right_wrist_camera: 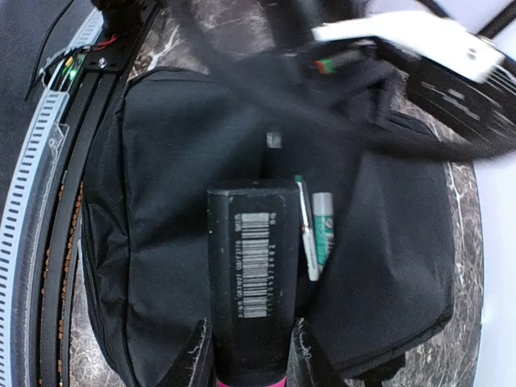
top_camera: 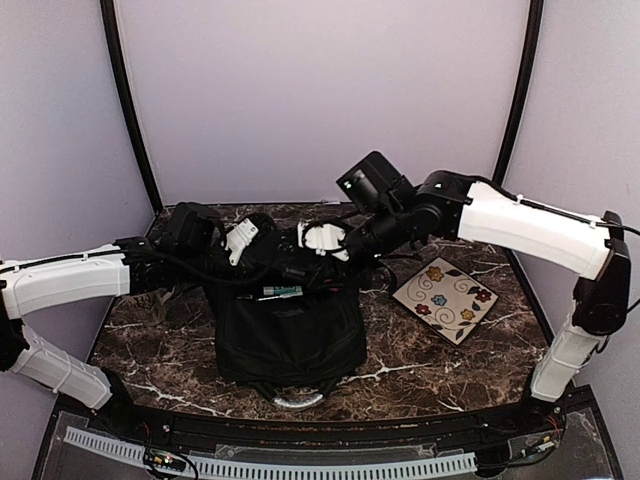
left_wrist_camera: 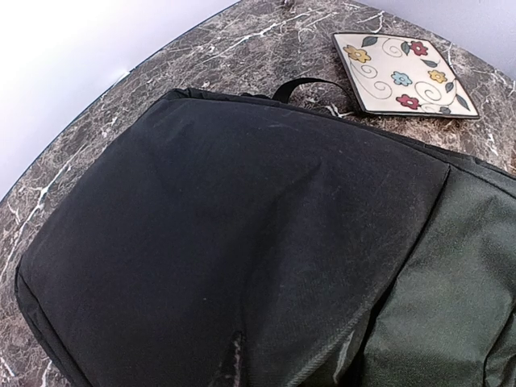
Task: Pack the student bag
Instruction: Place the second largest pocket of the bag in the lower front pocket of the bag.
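On the marbled table (top_camera: 150, 345), the student bag (top_camera: 290, 345) lies flat in the middle, toward the near edge. Both arms cover its far end, so from above you cannot see its mouth. To its right, apart from it, sits a square flowered plate (top_camera: 445, 298).

Your right gripper (right_wrist_camera: 250, 355) is partly closed on a black barcoded pack (right_wrist_camera: 246, 258), gripping it near a pink end that the bottom of the wrist view cuts off. The pack hangs over the bag's dark fabric. Just beside it lies a green-and-white tube (right_wrist_camera: 322, 230), but you cannot tell whether it is inside the bag. A blurred dark cable crosses the top of that view.

Your left gripper (top_camera: 242, 240) is closed almost fully at the bag's far left. Its own camera shows only slivers of its tips against the fabric, so you cannot tell whether a fold is pinched.
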You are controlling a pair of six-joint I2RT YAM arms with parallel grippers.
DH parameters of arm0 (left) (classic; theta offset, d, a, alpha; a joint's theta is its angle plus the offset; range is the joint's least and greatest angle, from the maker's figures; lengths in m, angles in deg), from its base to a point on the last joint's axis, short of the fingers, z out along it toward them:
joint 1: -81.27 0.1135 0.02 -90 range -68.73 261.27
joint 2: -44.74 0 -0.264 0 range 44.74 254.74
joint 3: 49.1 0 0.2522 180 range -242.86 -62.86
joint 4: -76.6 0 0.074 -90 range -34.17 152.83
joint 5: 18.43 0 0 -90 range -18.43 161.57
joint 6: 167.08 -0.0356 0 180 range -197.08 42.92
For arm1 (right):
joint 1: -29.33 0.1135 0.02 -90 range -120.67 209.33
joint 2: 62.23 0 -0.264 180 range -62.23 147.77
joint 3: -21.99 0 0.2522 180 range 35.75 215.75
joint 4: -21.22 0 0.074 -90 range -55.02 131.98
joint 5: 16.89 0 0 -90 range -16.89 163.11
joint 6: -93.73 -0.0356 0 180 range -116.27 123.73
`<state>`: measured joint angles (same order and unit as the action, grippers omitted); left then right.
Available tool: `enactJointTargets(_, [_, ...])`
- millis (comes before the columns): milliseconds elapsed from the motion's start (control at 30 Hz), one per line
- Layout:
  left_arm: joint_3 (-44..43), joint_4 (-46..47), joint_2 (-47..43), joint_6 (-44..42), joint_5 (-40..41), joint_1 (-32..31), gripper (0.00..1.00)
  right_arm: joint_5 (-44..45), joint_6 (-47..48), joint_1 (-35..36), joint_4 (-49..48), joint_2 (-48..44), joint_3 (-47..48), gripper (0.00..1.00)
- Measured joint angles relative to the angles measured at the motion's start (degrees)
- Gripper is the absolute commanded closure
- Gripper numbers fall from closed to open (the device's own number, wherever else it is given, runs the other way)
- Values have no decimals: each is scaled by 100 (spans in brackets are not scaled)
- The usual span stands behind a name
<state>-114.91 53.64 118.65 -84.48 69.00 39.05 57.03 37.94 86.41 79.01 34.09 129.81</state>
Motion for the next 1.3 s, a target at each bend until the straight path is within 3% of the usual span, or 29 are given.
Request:
enactJointTargets(267, [0,2,0,66,-234,66,100,1655,507,977,-452,1067,44,79])
enactJointTargets(567, [0,4,0,116,-291,83,100,3427,1126,1204,-1602,1805,20,78])
enactJointTargets(767, [0,17,0,142,-306,94,100,4105,1528,1244,-2288,2297,0,78])
enactJointTargets(1000, [2,-50,0,136,-249,181,100,4839,1773,1279,-3309,2739,-13,48])
enactJointTargets(1133, [2,28,-2,133,-229,192,100,5005,1757,1274,-3543,2699,-103,44])
enactJointTargets(1300, [2,50,0,140,-299,140,100,4347,1325,1257,-2929,2238,-337,42])
